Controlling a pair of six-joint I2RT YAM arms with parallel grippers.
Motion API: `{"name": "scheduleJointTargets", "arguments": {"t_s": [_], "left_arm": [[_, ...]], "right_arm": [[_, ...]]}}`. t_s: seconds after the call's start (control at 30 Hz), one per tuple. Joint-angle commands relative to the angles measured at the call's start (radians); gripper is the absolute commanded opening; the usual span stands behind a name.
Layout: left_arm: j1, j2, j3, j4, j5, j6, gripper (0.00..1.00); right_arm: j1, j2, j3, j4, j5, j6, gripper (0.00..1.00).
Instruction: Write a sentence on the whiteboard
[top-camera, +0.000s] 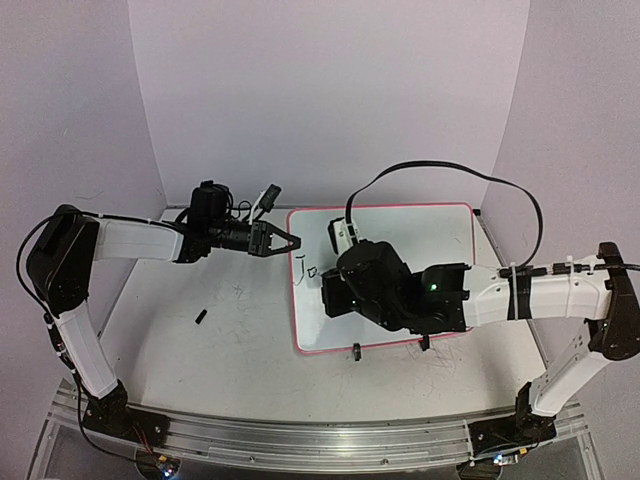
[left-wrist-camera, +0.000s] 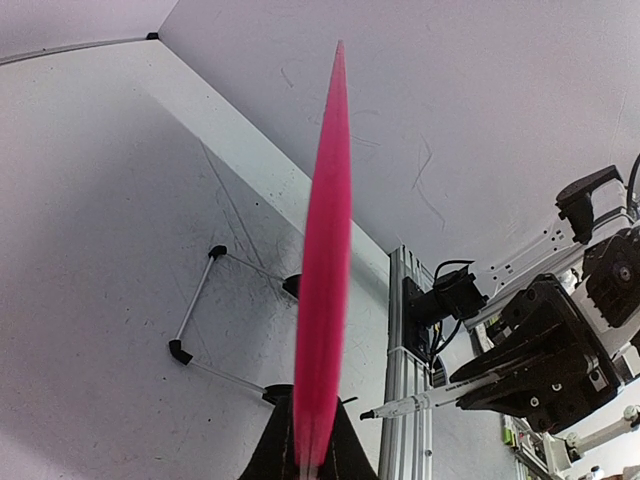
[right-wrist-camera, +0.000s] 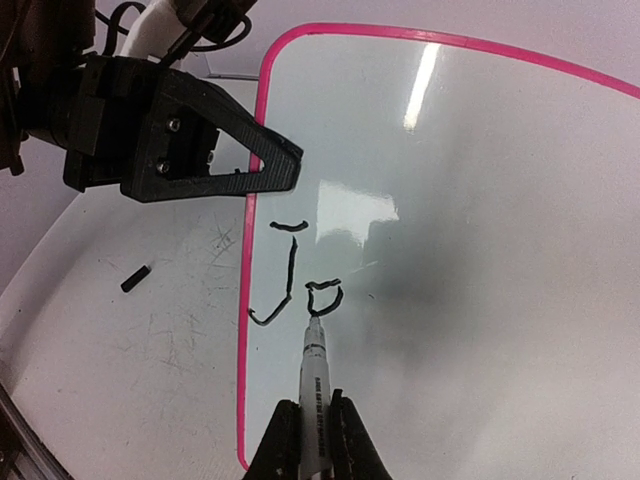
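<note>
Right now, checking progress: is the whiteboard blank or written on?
Written on: the whiteboard shows "Jo" by its left edge, with the marker tip at the o.

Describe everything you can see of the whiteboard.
The whiteboard is a flat, glossy white rectangle with a thin pink-red border and rounded corners. It stands propped up on the table beneath the right arm, which hides part of it. Two small black clips sit on its near long edge. "Jo" is written in black near its left edge. The left claw pinches that edge, and the marker in the right claw touches the surface at the "o".
</note>
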Motion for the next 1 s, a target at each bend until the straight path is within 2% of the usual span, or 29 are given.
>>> {"name": "scheduleJointTargets", "arguments": {"t_s": [0.0, 0.27, 0.97], "left_arm": [[-0.001, -0.032, -0.014, -0.011, -0.029, -0.017, 0.00], [-0.021, -0.064, -0.048, -0.011, -0.076, -0.026, 0.00], [-0.023, -0.063, -0.047, -0.011, -0.064, -0.016, 0.00]], "right_arm": [[0.007, 0.007, 0.049, -0.010, 0.052, 0.014, 0.00], [0.009, 0.005, 0.043, -0.010, 0.090, 0.018, 0.00], [0.009, 0.055, 0.074, -0.027, 0.137, 0.036, 0.00]]}}
